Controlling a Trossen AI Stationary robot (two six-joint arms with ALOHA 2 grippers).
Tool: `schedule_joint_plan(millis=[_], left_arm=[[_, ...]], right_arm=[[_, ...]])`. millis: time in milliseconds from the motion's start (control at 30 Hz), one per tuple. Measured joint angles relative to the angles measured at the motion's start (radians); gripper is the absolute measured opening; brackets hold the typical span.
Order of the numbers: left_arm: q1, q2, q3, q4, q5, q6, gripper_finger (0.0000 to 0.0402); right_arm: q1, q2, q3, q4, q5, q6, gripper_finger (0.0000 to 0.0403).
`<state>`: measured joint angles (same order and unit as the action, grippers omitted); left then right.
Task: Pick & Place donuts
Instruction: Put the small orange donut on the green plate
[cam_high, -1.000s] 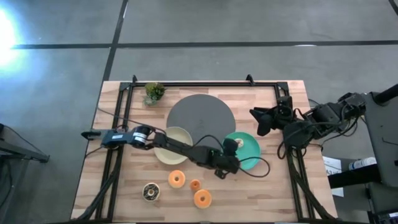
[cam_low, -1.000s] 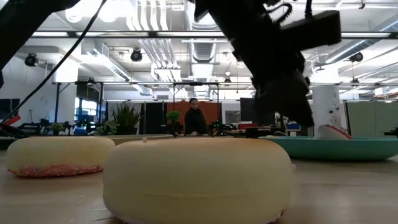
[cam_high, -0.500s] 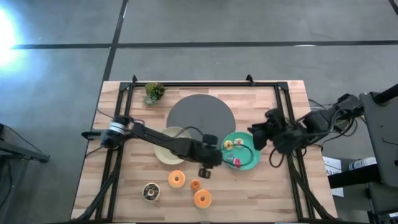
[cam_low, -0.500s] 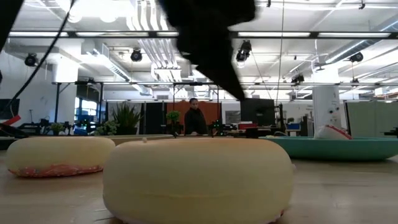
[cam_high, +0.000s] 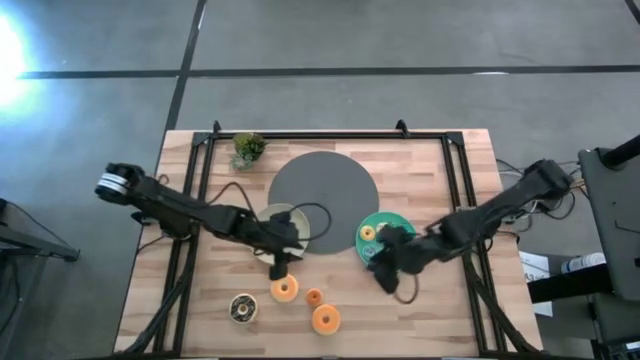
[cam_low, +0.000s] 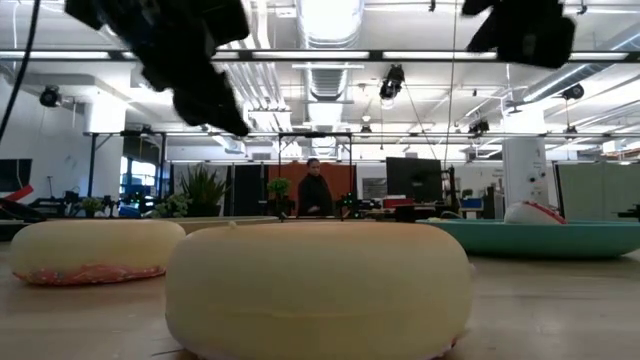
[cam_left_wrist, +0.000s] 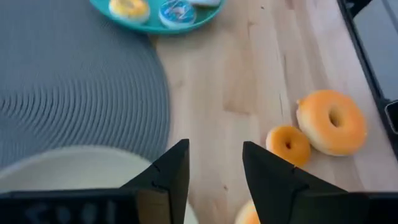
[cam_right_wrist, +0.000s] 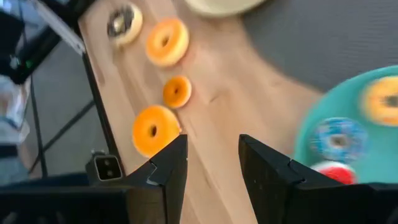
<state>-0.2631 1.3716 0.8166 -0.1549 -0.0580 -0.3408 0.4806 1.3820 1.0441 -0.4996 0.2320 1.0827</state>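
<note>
Your wooden table (cam_high: 420, 305) carries a large dark grey disc (cam_high: 323, 188) at centre, a cream plate (cam_high: 262, 228) left of it, a teal plate (cam_high: 400, 222) right. Small potted plant (cam_high: 247, 148) far left. A person (cam_low: 314, 189) stands beyond.

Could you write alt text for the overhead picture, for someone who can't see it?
Seen from above, two dark robot arms reach over a wooden table: the left claw hangs above an orange donut, the right claw beside a teal plate holding a yellow donut. A large grey disc lies between them.
</note>
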Motion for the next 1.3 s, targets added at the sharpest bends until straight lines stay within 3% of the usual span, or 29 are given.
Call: schedule_joint_plan(millis=[167,333,533,767,1067,1300], left_arm=[[-0.021,-0.067,-0.077,-0.019,0.000,-0.086,0.0123],[-0.048,-0.096,-0.120,-0.032,-0.002,-0.152,0.0123],[-0.082,-0.111,-0.116,-0.120,-0.005,-0.207,0.0123],[-0.125,-0.157,-0.118,-0.186,-0.030,-0.255,0.0123],[-0.140,-0.227,-0.117,-0.210,-0.153,-0.250,0.0123],[-0.141,-0.239,-0.118,-0.220,-0.173,-0.205,0.0123]], right_arm=[[-0.001,0.178,0.071,0.063,-0.035,-0.152,0.0134],[0.003,0.361,0.217,0.062,-0.087,-0.473,0.0134],[-0.030,0.540,0.390,0.059,-0.152,-0.589,0.0134],[-0.075,0.667,0.517,0.060,-0.265,-0.597,0.0134],[-0.074,0.806,0.673,0.023,-0.254,-0.498,0.0126],[-0.061,0.845,0.744,-0.013,-0.220,-0.481,0.0116]])
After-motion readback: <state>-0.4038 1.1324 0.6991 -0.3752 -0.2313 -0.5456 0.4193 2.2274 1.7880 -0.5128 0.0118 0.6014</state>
